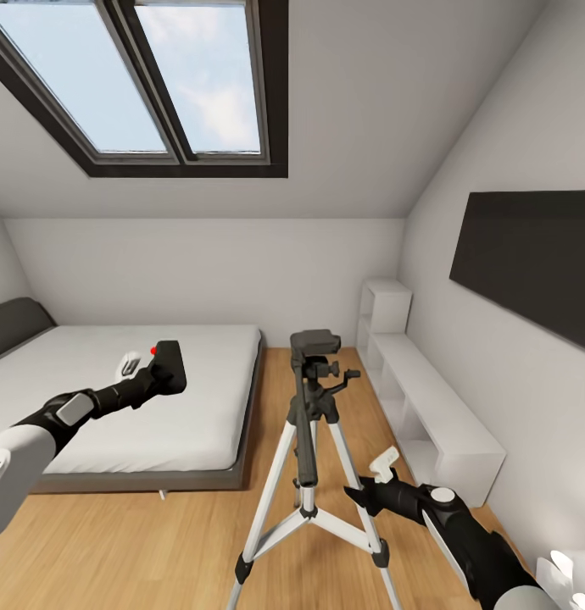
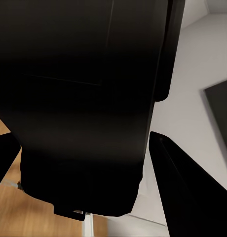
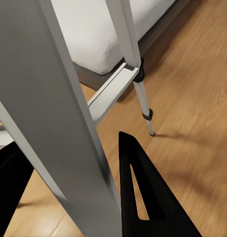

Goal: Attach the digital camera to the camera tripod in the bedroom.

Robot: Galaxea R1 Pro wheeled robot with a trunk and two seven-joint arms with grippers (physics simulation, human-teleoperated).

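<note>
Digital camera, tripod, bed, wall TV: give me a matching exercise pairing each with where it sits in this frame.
Things:
1. digital camera
2. camera tripod
3. bed
4. wall TV

Places:
A. mounted on the right-hand wall
B. standing on the wood floor, a leg between the right gripper's fingers
C. held in the left gripper, above the mattress
D. against the far wall, under the skylight

Pairs: 1-C, 2-B, 3-D, 4-A

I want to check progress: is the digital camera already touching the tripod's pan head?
Apart. In the head view the digital camera, held in the left claw, hangs over the bed, with open space before the tripod's pan head.
</note>
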